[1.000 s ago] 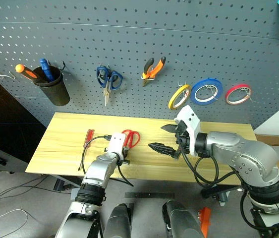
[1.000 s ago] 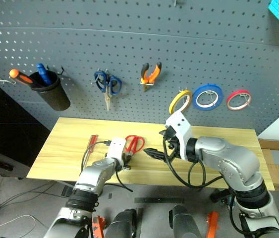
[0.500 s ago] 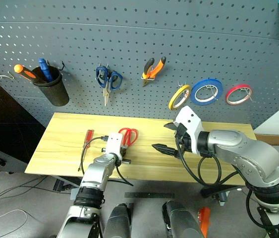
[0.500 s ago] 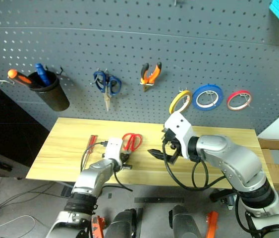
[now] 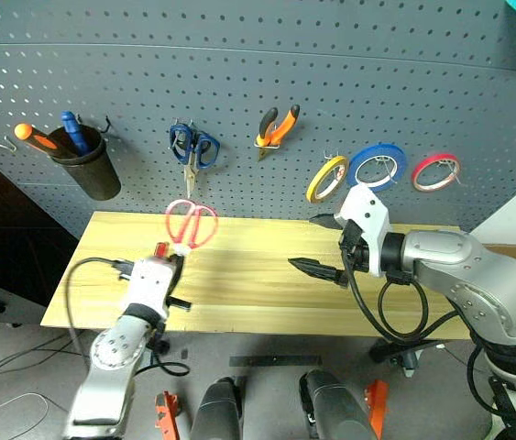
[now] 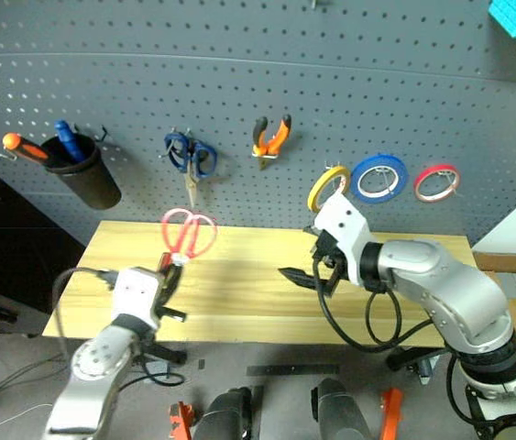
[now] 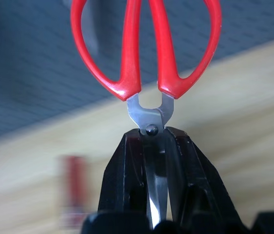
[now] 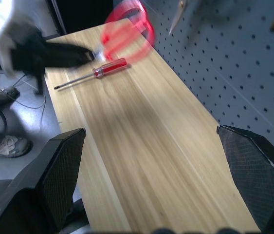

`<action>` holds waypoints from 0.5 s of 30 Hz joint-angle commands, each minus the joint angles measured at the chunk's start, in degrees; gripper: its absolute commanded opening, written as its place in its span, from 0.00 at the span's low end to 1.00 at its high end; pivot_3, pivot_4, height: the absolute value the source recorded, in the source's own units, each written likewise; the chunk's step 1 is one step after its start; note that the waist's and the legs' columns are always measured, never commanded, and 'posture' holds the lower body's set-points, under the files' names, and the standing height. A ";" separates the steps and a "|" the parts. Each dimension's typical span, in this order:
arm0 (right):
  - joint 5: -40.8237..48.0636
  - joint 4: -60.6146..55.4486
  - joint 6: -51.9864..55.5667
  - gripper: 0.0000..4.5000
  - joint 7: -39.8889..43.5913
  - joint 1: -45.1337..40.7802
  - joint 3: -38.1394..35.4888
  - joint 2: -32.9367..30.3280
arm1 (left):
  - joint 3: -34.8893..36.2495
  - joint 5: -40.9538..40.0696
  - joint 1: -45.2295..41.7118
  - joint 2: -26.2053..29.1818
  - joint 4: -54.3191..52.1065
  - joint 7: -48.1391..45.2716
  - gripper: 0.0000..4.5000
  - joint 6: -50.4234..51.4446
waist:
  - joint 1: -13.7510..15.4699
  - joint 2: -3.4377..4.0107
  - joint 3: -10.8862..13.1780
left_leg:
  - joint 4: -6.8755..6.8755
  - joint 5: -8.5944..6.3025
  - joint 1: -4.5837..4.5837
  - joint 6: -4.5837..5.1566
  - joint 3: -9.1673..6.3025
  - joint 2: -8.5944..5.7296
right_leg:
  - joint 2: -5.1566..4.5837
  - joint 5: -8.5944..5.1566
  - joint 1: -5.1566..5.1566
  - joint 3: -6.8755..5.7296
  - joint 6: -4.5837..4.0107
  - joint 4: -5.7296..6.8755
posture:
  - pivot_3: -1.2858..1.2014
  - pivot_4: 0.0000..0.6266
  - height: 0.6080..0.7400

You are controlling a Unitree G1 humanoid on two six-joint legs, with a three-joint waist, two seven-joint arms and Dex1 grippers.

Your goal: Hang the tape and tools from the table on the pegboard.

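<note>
My left gripper [image 5: 172,260] is shut on the blades of the red-handled scissors [image 5: 191,229], held above the table [image 5: 258,280] with the handles up toward the pegboard [image 5: 349,64]. In the left wrist view both fingers [image 7: 127,165] clamp the blades just below the pivot. The red-handled screwdriver [image 8: 108,68] lies on the table near that gripper. My right gripper [image 5: 323,244] hovers open over the table's right half, with nothing between its fingers [image 8: 61,175]. The yellow tape [image 5: 312,191] and the orange-and-black pliers [image 5: 276,128] hang on the pegboard.
Blue-handled scissors [image 5: 192,147] hang left of the pliers. A black cup [image 5: 88,170] at the far left holds an orange-handled screwdriver and a blue tool. A blue roll [image 5: 360,174] and a red roll [image 5: 420,183] hang right of the yellow tape.
My left gripper has lifted the red scissors off the table and carried them up and to the left, turning their handles upward. The right gripper has risen slightly, still open.
</note>
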 commanded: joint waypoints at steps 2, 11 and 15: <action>-1.34 -0.51 -5.24 1.00 2.26 -0.88 -2.16 -1.02 | 5.15 2.11 2.90 0.90 -8.60 1.87 0.05 -6.55 | 0.06 -0.01 0.00 | 0.01 0.00 0.00 0.00 0.06 -0.03 | -0.04 0.00 0.02 0.02 0.01 -0.04 | 0.47 0.32 1.00; -5.02 5.36 -10.77 1.00 1.44 -4.06 -2.95 1.14 | 6.54 0.94 -5.46 0.54 -9.87 2.38 0.05 -5.13 | 0.26 -0.04 -0.03 | 0.03 0.00 0.00 0.00 0.04 -0.03 | -0.01 0.00 0.03 -0.02 0.01 -0.01 | 0.49 0.29 1.00; -6.04 6.69 -10.95 1.00 1.12 -5.08 -2.57 2.41 | 5.56 1.88 -8.74 1.51 -5.95 0.90 0.05 -4.72 | 0.12 -0.03 -0.03 | 0.03 0.00 0.00 0.01 0.05 -0.05 | -0.02 0.01 0.04 -0.01 0.01 0.01 | 0.48 0.29 1.00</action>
